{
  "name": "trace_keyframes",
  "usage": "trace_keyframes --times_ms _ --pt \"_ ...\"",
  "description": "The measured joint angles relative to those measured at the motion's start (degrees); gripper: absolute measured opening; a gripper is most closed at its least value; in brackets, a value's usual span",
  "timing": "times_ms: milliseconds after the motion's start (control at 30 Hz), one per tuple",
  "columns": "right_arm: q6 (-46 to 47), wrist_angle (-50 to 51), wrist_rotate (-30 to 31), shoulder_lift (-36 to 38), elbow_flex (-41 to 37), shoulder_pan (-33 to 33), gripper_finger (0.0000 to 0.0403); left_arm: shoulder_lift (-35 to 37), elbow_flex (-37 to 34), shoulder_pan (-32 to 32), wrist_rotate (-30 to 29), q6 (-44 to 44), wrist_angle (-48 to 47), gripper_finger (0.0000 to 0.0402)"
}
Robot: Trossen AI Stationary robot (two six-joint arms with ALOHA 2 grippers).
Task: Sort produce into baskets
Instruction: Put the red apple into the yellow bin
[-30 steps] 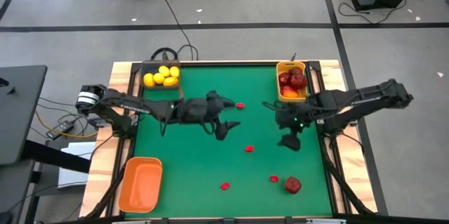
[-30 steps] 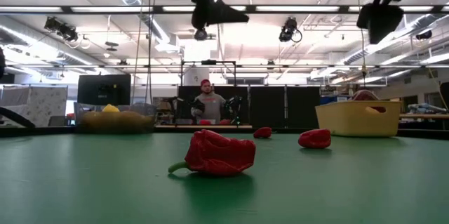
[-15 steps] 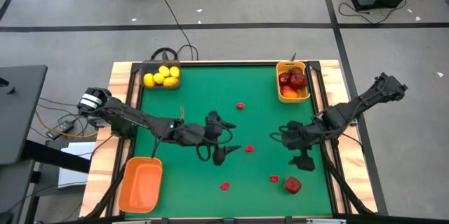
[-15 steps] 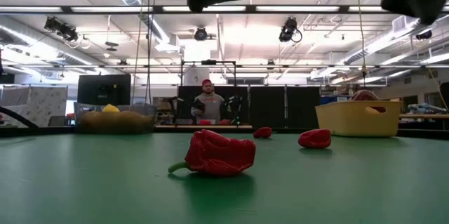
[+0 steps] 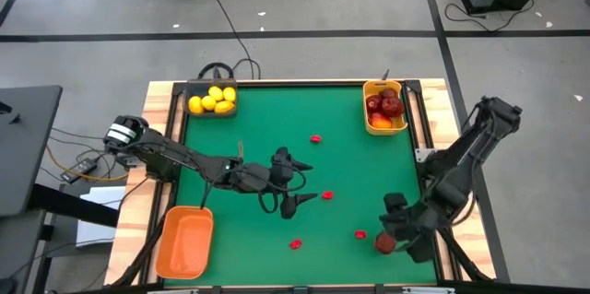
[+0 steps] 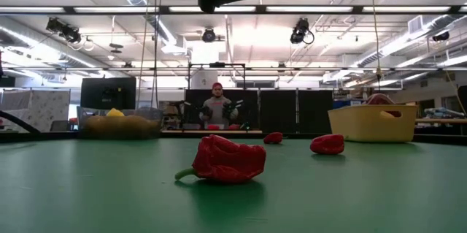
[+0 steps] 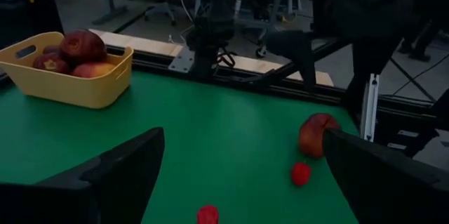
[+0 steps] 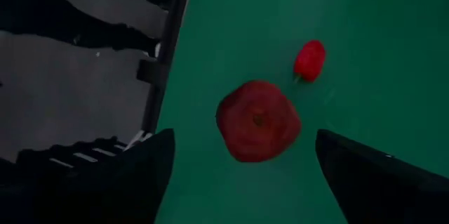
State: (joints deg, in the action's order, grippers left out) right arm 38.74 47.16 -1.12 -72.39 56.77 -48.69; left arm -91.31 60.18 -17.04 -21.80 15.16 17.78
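While loose dark red apple point(image 8: 258, 120) lies near bench point(image 5: 249, 239) front-right corner, right claw point(image 5: 395, 229) hangs over it, fingers spread to straddle it, nothing held. Left claw point(image 5: 297, 204) spread, empty, mid-bench above small red pepper point(image 5: 326, 195). Yellow basket point(image 5: 368, 121) holds apples; orange basket point(image 5: 184, 241) front-left.

A plain green table mat point(image 5: 267, 110), a yellow plastic basket point(image 5: 368, 124) of dark red round apples point(image 5: 385, 103), bright yellow lemons point(image 5: 213, 100) (in a dark grey tray point(image 5: 196, 85)), an orange plastic basket point(image 5: 184, 241).
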Motion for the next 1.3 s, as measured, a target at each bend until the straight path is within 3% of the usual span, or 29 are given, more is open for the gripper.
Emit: trace_keyframes --times_ms 267,567,767,1000,1133,1300 --pt "-0.3 -2.2 3.1 -7.5 0.0 -1.5 0.0381 0.0 0.0 0.0 0.0 -0.1 -0.9 0.0393" --pt "-1.1 -5.0 1.3 -14.5 0.0 -1.5 0.039 0.0 0.0 0.0 1.6 0.1 -2.9 0.0393" --pt "-0.7 -3.6 -1.4 -18.0 0.0 -1.3 0.0361 0.0 0.0 0.0 1.8 0.3 -2.8 0.0393" --pt "3.9 -1.7 -1.2 -17.5 -0.8 0.6 0.0274 2.2 0.0 1.3 3.2 10.0 -3.2 0.0393" --pt "4.3 -0.7 0.1 -16.1 -0.9 3.5 0.0274 5.4 0.1 3.0 3.5 10.3 -6.2 0.0393" --pt "4.2 1.3 1.6 -14.0 -0.9 10.2 0.0292 11.2 0.1 6.4 3.5 8.8 -16.6 0.0393"
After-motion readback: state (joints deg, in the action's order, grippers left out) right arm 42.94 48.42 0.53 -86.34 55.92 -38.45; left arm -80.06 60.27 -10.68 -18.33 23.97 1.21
